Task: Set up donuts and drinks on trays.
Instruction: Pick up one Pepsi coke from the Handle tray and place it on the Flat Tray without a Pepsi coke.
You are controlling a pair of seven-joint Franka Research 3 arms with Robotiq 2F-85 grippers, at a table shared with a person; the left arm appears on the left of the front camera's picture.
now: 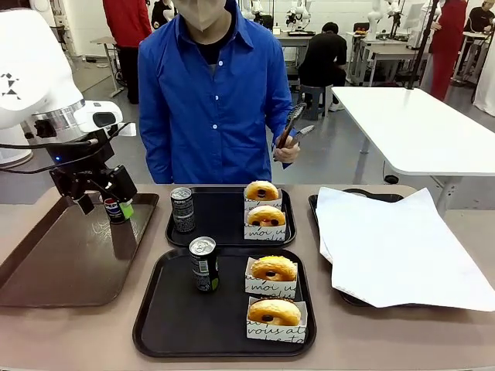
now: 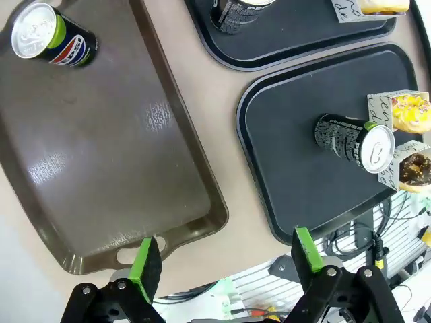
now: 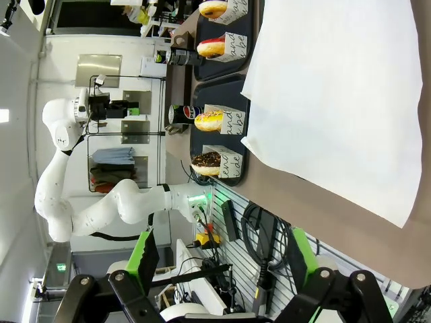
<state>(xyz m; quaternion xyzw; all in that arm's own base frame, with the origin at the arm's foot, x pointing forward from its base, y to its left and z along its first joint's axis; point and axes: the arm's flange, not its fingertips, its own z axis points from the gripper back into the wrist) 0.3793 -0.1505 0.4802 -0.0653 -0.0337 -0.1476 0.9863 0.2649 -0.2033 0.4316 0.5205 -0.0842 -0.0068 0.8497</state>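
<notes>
Two black trays lie mid-table. The far tray point(image 1: 228, 232) holds a grey-black can point(image 1: 182, 209) and two sleeved donuts point(image 1: 261, 191) point(image 1: 266, 216). On the near tray point(image 1: 178, 317) stand a black-and-green can point(image 1: 204, 263) and two more donuts point(image 1: 273, 269) point(image 1: 274, 312). A blue Pepsi can point(image 1: 116, 209) stands upright on the brown tray point(image 1: 69, 263). My left gripper point(image 1: 103, 202) hovers over that brown tray, open, with the Pepsi can point(image 2: 50, 42) well away from its fingers and nothing between them point(image 2: 225, 254). My right gripper point(image 3: 222, 252) is open and holds nothing, off the table's edge.
A person in a blue shirt stands at the far side holding tongs point(image 1: 292, 122). A tray lined with white paper point(image 1: 394, 247) lies at the right. The brown tray's rim point(image 2: 195, 195) lies close beside the near black tray point(image 2: 289, 195).
</notes>
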